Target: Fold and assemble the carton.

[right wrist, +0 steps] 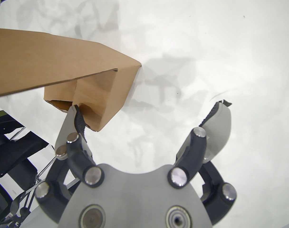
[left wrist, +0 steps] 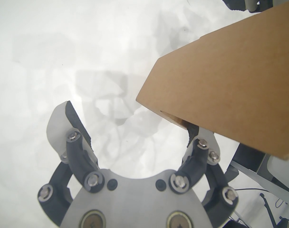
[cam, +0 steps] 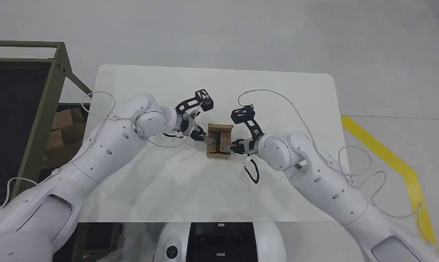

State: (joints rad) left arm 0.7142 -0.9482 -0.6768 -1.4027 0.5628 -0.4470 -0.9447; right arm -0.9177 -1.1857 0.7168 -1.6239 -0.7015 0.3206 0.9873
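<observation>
Left end effector (left wrist: pixel 129 122) and right end effector (right wrist: pixel 146 110) both stand open, one finger of each set against opposite ends of the carton (cam: pixel 220 140) on the tabletop (cam: pixel 288 90), apparently bracing it for folding.

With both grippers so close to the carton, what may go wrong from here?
1. The left gripper and right gripper are open, each with one finger at the carton; unclamped, it may slide or tip.
2. The right finger meets a flap edge and may crumple it.
</observation>
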